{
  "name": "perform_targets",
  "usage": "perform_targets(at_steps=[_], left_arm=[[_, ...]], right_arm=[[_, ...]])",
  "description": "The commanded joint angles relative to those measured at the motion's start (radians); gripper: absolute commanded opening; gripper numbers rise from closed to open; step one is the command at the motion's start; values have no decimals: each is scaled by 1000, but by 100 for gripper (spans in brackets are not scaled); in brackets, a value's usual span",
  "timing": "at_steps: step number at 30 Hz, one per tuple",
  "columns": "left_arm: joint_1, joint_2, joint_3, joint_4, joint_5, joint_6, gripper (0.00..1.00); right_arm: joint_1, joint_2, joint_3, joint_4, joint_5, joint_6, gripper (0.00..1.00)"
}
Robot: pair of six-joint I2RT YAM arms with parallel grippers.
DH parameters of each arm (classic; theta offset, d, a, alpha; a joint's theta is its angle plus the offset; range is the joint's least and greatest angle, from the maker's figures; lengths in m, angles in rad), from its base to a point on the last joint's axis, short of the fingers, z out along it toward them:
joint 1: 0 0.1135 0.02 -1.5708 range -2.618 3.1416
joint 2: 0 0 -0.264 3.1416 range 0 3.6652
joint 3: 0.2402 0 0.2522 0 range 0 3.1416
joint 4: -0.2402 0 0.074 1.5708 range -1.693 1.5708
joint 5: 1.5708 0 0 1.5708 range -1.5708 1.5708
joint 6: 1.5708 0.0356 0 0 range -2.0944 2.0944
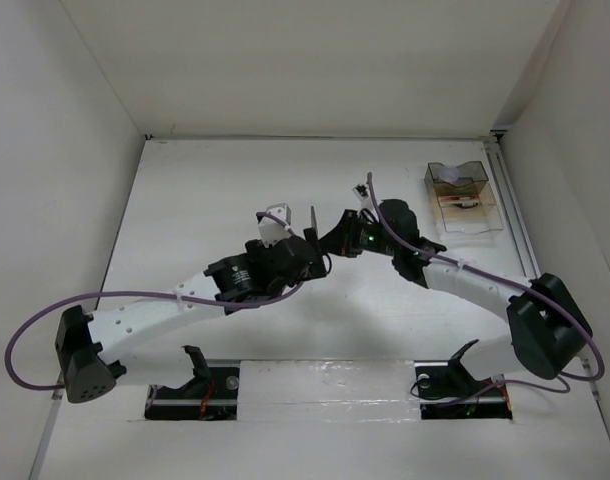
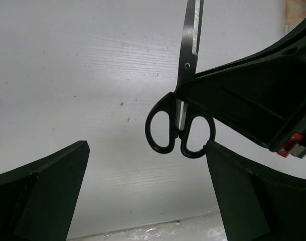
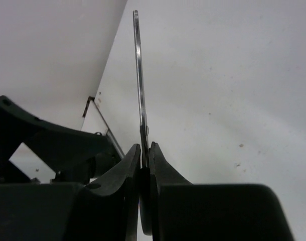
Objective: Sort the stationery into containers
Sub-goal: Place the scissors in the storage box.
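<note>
Pinching the scissors (image 3: 138, 75) thinly near their pivot, the right tool (image 3: 144, 153) may let them swivel; the left tool (image 2: 148, 193) beside it gapes.

Scissors (image 2: 185, 70) in R gripper (image 3: 144, 150), centre; organiser (image 1: 480, 222) back-right.
</note>
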Motion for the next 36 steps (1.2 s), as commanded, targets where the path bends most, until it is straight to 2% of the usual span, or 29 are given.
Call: perform_targets(at_steps=[1,7,10,11,14,15,18,19,20,25,29,33,36], left_arm=[[6,-37,56,-21,-48,-6,100],[6,-137,56,-111,-115,-34,100],[6,-168,65,-212,-152,-87,100],[6,-168,81,-240,-180,-101,100],[16,-154,119,-352,-229,-153,100],[16,-143,139,-380,-241,-164,100],[16,-97,153,-449,-269,-196,100],[16,-85,163,-449,-269,-197,100],[64,-76,164,-449,-252,-152,100],[218,-65,127,-251,-70,54,100],[313,-37,149,-227,-16,119,100],[322,-13,173,-227,13,171,100],[322,-13,135,-216,13,182,100]], right_arm=[[-54,-46,73,-56,113,-12,0],[-154,-46,93,-101,141,-12,0],[-206,-73,114,-179,254,10,0],[-229,-85,114,-238,356,23,0],[-272,-144,162,-352,533,93,0],[-310,-158,162,-412,626,110,0],[-410,-191,193,-521,748,196,0],[-442,-191,205,-545,757,213,0],[-479,-191,214,-559,747,225,0],[-714,-191,214,-596,664,279,0],[-841,-202,205,-644,676,365,0],[-921,-188,205,-622,656,374,0],[-963,-101,272,-664,609,362,0]])
